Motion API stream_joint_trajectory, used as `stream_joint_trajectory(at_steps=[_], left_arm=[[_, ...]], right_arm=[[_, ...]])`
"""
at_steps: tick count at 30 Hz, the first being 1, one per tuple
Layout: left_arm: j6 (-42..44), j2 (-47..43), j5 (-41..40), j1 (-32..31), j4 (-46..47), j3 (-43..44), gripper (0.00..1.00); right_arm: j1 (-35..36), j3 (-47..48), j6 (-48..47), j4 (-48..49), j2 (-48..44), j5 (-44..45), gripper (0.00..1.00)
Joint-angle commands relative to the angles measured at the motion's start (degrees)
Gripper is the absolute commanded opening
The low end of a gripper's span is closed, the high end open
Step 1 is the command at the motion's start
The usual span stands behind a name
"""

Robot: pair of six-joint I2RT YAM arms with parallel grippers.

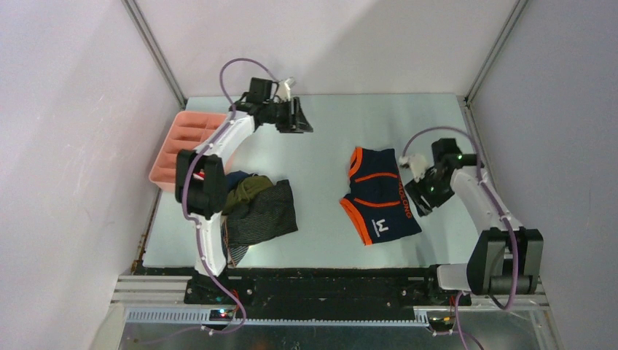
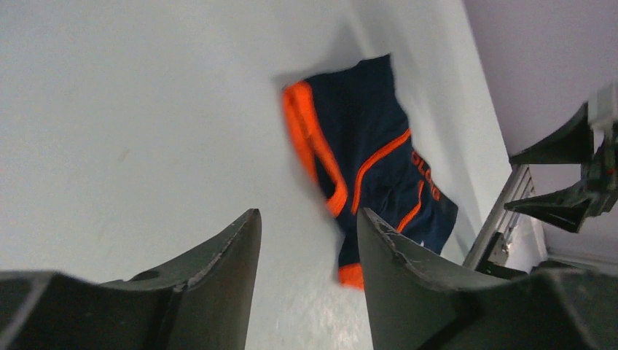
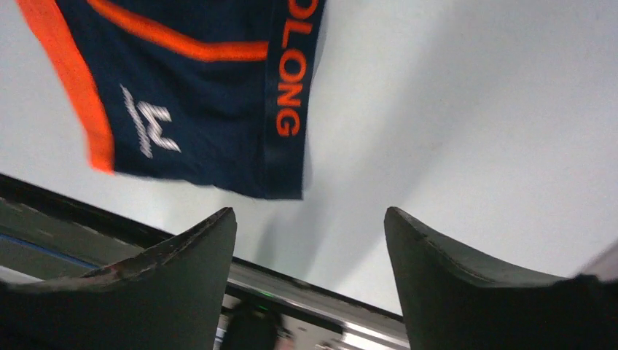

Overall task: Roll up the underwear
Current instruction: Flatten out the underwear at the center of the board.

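Right hand released, empty, just right of navy briefs; briefs flat on bench, long axis near-far; left hand released, well beyond them.

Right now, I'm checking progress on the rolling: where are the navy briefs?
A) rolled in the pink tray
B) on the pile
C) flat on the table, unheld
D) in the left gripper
C: the navy briefs lie spread flat on the table, and the left gripper and right gripper are both open and empty.
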Motion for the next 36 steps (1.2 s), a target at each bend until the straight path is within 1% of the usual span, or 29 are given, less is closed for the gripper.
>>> stream_joint_trajectory(at_steps=[1, 2, 3, 4, 6, 10, 11, 12, 15, 17, 20, 24, 25, 26, 27, 28, 30, 31, 33, 34, 35, 36], left_arm=[[-5.1, 8.0, 4.6, -6.5, 12.7, 8.8, 0.60], [-6.0, 9.8, 3.7, -7.8, 15.2, 10.7, 0.62], [-7.8, 13.3, 3.1, -8.4, 16.2, 14.6, 0.63], [-8.5, 14.8, 1.1, -9.5, 18.4, 16.0, 0.68], [-8.3, 18.5, -1.0, -11.1, 20.9, 18.4, 0.74], [-8.6, 23.8, -5.9, -13.2, 22.3, 22.5, 0.84], [-8.5, 24.6, -7.3, -13.5, 22.0, 23.9, 0.85], [-9.3, 25.9, -8.0, -14.0, 20.8, 24.8, 0.86], [-12.8, 26.4, -12.3, -14.6, 19.8, 23.8, 0.87], [-15.6, 26.0, -15.7, -15.0, 16.5, 22.4, 0.88], [-21.5, 24.4, -18.6, -15.1, 13.7, 16.9, 0.85], [-24.1, 23.2, -17.7, -15.5, 12.5, 12.1, 0.73], [-24.1, 23.0, -17.7, -15.5, 12.2, 11.4, 0.68], [-24.0, 22.6, -17.5, -15.5, 12.3, 10.1, 0.65], [-23.9, 22.3, -17.5, -15.5, 12.3, 9.6, 0.58], [-23.7, 21.7, -18.2, -15.5, 12.1, 8.9, 0.56], [-23.8, 20.5, -18.9, -15.3, 11.3, 7.1, 0.48], [-23.9, 19.5, -18.9, -15.2, 11.6, 6.4, 0.41], [-24.2, 18.1, -18.0, -15.0, 12.3, 3.9, 0.33], [-24.3, 17.7, -16.9, -14.8, 12.6, 2.3, 0.30], [-24.4, 17.0, -16.3, -14.6, 13.4, 1.6, 0.23], [-24.4, 16.6, -15.3, -14.6, 13.6, 0.3, 0.15]], right_arm=[[-9.0, 1.5, 25.3, 0.3, 2.0, -15.1, 0.83], [-10.7, 0.5, 27.1, 1.2, 2.5, -16.9, 0.83], [-11.3, 0.1, 29.7, 1.3, 3.5, -17.7, 0.86], [-12.0, -0.7, 30.3, 1.8, 3.9, -18.6, 0.87], [-12.4, -1.2, 33.4, 1.6, 5.1, -18.6, 0.86], [-12.6, -3.2, 38.2, 0.5, 7.8, -14.6, 0.76], [-12.7, -4.6, 40.8, 0.5, 8.6, -13.6, 0.73], [-12.7, -5.5, 42.0, 0.5, 8.9, -11.0, 0.73], [-12.8, -9.8, 46.4, 0.2, 9.3, -7.5, 0.69], [-12.6, -11.6, 48.6, 0.0, 9.3, -5.9, 0.67], [-12.1, -12.1, 51.1, 0.0, 9.9, -5.3, 0.62], [-10.9, -14.0, 54.4, 1.4, 12.1, -4.2, 0.55], [-10.6, -14.8, 54.6, 2.1, 12.5, -4.0, 0.54], [-10.5, -15.1, 55.1, 2.5, 13.1, -3.5, 0.53], [-10.4, -15.5, 55.3, 3.3, 13.4, -2.4, 0.52], [-10.4, -15.6, 55.8, 3.8, 13.9, -1.8, 0.51], [-10.4, -15.2, 56.6, 5.2, 14.7, -0.7, 0.49], [-10.4, -15.0, 56.8, 6.2, 15.0, 0.0, 0.49], [-10.5, -14.4, 57.2, 8.5, 15.5, 0.6, 0.46], [-10.6, -13.9, 57.2, 10.4, 15.9, 0.7, 0.43], [-10.8, -13.5, 57.1, 11.2, 16.1, 0.8, 0.41], [-10.9, -12.8, 56.9, 12.8, 16.3, 1.0, 0.36]])
